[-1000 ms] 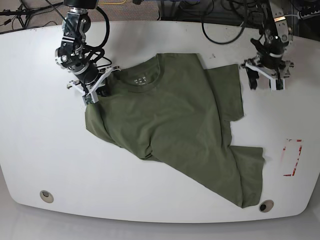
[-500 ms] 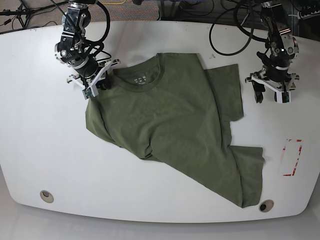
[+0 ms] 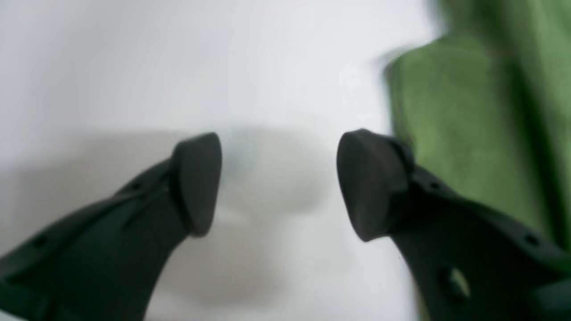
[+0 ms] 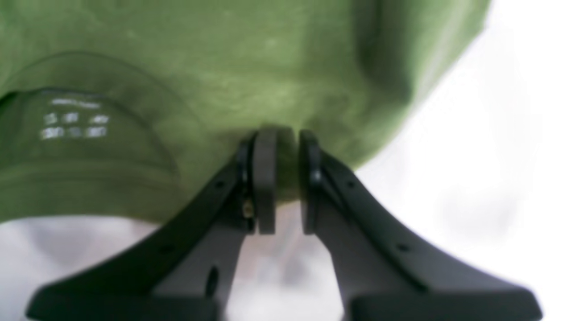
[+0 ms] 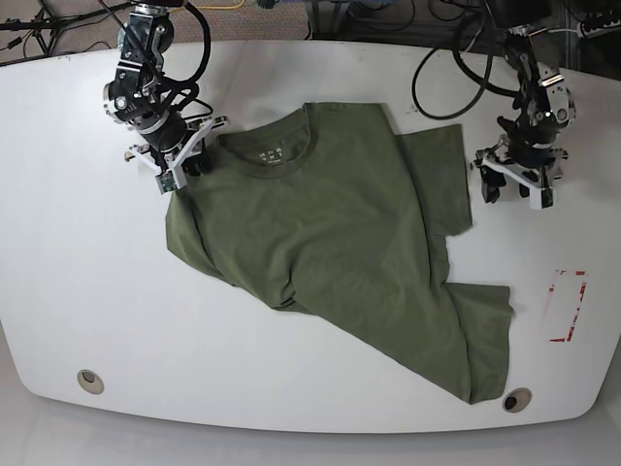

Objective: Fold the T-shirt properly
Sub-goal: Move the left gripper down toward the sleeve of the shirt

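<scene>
The olive-green T-shirt lies crumpled and partly spread on the white table, collar toward the far side, hem trailing to the near right. My right gripper is nearly closed just above the shirt's shoulder edge beside the collar; the right wrist view shows the cloth beneath the nearly closed fingers, with the pale collar print to the left. My left gripper is open and empty just right of the sleeve; in the left wrist view the sleeve lies beside the right finger.
A red-outlined rectangle mark is on the table at the right. Round holes sit near the front edge at left and right. Cables lie along the far edge.
My left gripper has moved toward the shirt's sleeve, first nearer then leftward. My right gripper has moved slightly up and left at the shoulder edge.
</scene>
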Controlling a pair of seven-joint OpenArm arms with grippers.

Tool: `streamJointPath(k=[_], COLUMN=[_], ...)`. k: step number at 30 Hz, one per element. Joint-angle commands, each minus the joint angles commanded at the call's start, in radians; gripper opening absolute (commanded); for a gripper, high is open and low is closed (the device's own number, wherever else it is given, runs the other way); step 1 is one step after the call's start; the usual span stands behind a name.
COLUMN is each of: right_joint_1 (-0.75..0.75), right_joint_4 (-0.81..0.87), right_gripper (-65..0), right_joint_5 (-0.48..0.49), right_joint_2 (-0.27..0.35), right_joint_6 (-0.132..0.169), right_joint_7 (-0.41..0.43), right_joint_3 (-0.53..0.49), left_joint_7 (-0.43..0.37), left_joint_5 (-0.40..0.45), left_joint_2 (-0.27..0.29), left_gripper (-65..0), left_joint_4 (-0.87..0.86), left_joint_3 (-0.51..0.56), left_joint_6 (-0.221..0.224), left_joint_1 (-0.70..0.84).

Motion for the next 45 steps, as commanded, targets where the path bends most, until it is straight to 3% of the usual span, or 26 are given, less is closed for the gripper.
streamJointPath(k=[7, 9, 11, 19, 21, 23, 27, 37, 39, 45], right_joint_1=[0.003, 0.029, 0.041, 0.109, 0.124, 0.154, 0.162, 0.137, 0.046, -0.037], right_joint_4=[0.010, 0.018, 0.014, 0.018, 0.028, 0.149, 0.170, 0.193, 0.239, 0.268], right_gripper=[-56.9, -46.4, -39.9, -16.3, -14.9, -18.2, -19.6, -19.6, -19.5, -21.7], right_joint_5=[0.001, 0.006, 0.009, 0.019, 0.017, -0.011, -0.018, -0.014, 0.015, 0.028], right_joint_2=[-0.001, 0.018, 0.026, 0.061, 0.069, 0.073, 0.068, 0.059, 0.080, 0.074], right_joint_6=[-0.001, -0.021, -0.027, -0.047, -0.048, -0.058, -0.056, -0.056, -0.068, -0.065], right_joint_7=[0.000, -0.001, -0.003, -0.035, -0.049, -0.088, -0.097, -0.111, -0.118, -0.117], right_joint_3=[0.003, 0.032, 0.044, 0.103, 0.114, 0.039, 0.002, -0.040, -0.022, -0.011], left_joint_7=[0.012, 0.002, -0.009, -0.042, -0.052, -0.011, 0.009, 0.017, 0.011, 0.024], left_joint_5=[-0.005, 0.027, 0.030, 0.037, 0.036, 0.035, 0.034, 0.040, 0.033, 0.036], left_joint_2=[0.002, -0.028, -0.035, -0.060, -0.057, -0.035, -0.030, -0.030, -0.027, -0.025], left_gripper=[-23.9, -33.8, -37.1, -41.1, -38.5, -28.3, -25.9, -26.5, -29.0, -31.1], left_joint_4=[-0.012, 0.048, 0.065, 0.108, 0.108, 0.114, 0.119, 0.170, 0.283, 0.319], left_joint_3=[0.020, 0.045, 0.048, 0.045, 0.042, 0.016, 0.013, -0.001, -0.028, -0.043], left_joint_6=[0.002, 0.029, 0.030, 0.030, 0.032, 0.036, 0.034, 0.031, 0.031, 0.028], left_joint_1=[-0.004, 0.053, 0.073, 0.136, 0.145, 0.136, 0.140, 0.140, 0.123, 0.099])
